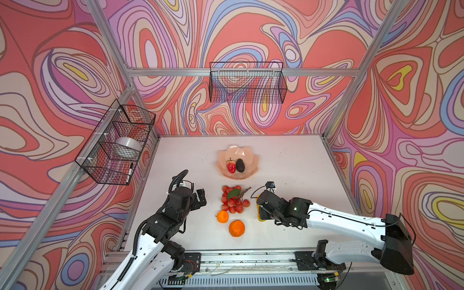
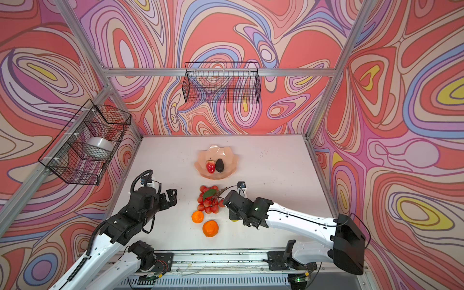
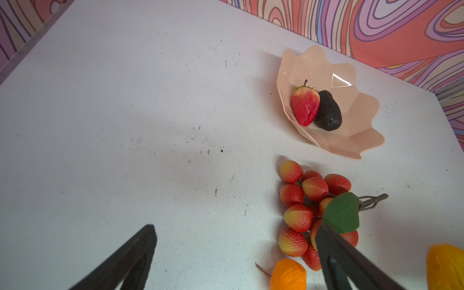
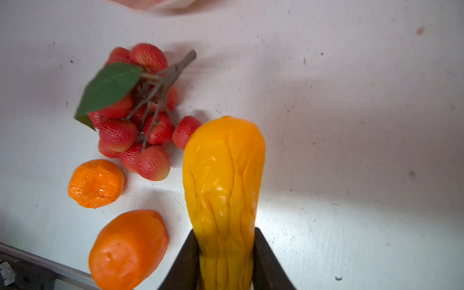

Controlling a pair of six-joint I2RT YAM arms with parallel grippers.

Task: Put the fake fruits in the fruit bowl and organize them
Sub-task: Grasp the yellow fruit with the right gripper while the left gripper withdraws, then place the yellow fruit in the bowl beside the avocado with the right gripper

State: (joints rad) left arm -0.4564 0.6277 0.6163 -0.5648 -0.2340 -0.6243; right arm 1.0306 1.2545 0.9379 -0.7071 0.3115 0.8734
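Right gripper (image 4: 226, 253): jaws pressed against both flanks of the long yellow fruit (image 4: 223, 180), grasping it at one end. Your wrist view shows its long axis running straight out from the jaws, free end pointing away from the wrist, toward the bowl side of the bench (image 1: 288, 163). Whether it has left the bench, you cannot tell.

Fruit bowl (image 1: 247, 155) lies beyond the fruit, farther from the arm bases, slightly toward the left arm's side. Inside already: red strawberry (image 1: 231, 166) and dark avocado (image 1: 240, 165), touching, side by side.

Judgement: your next move is a carry forward along that same axis; the right arm is the one loaded.

On the route sits the berry bunch (image 1: 233, 199), just beside the yellow fruit's free end. Lift clear of it.

Small orange (image 1: 222, 217) and larger orange (image 1: 236, 228) remain on the bench, near each other.

Left gripper (image 1: 198, 198): jaws spread wide, nothing between them, off to the bunch's side.
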